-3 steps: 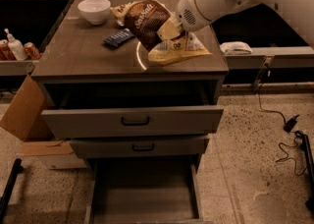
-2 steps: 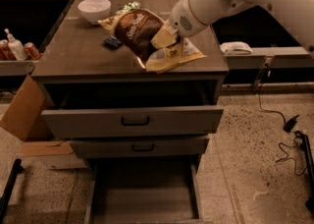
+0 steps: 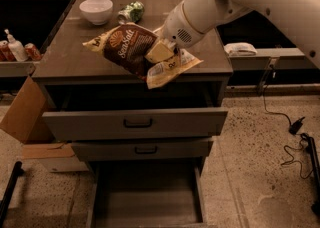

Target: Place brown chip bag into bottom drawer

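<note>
The brown chip bag (image 3: 129, 47) with white "Sea Salt" lettering hangs tilted in the air over the front edge of the cabinet top. My gripper (image 3: 160, 51) is shut on its right side, with the pale yellow end of the bag sticking out below the fingers. The white arm reaches in from the upper right. The bottom drawer (image 3: 146, 203) is pulled far out below, its flat grey floor bare. It lies directly beneath and well below the bag.
The top drawer (image 3: 135, 122) is partly pulled out, jutting over the bottom one. A white bowl (image 3: 96, 10) and a green crushed can (image 3: 131, 12) sit at the back of the cabinet top. A cardboard box (image 3: 22, 114) stands left; cables (image 3: 295, 137) lie on the floor right.
The arm has lowered the chip bag slightly and carried it forward and left to the front edge. The small dark blue packet is no longer visible.
</note>
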You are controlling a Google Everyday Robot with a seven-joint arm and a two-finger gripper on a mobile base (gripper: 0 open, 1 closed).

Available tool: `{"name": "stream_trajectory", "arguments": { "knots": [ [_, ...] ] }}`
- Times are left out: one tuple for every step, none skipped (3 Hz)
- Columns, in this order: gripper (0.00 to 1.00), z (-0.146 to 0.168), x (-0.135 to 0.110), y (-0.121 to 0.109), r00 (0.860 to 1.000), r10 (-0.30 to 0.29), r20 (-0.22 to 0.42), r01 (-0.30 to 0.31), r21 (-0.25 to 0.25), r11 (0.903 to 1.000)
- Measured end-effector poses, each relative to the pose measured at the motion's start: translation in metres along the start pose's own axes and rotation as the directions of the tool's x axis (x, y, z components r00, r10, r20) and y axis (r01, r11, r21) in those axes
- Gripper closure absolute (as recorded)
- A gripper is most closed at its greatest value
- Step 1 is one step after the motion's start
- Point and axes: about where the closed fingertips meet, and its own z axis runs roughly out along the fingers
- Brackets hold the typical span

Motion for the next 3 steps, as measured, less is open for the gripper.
{"name": "stream_trajectory", "arguments": {
  "knots": [
    [1.0,0.011,0.011,0.02,1.0,-0.031,-0.004,0.031,-0.023,0.9993],
    [1.0,0.029,0.032,0.058,0.997,-0.082,0.012,0.082,-0.085,0.993],
    [1.0,0.045,0.044,0.086,0.991,-0.129,0.026,0.131,-0.152,0.9796]
  ]
}}
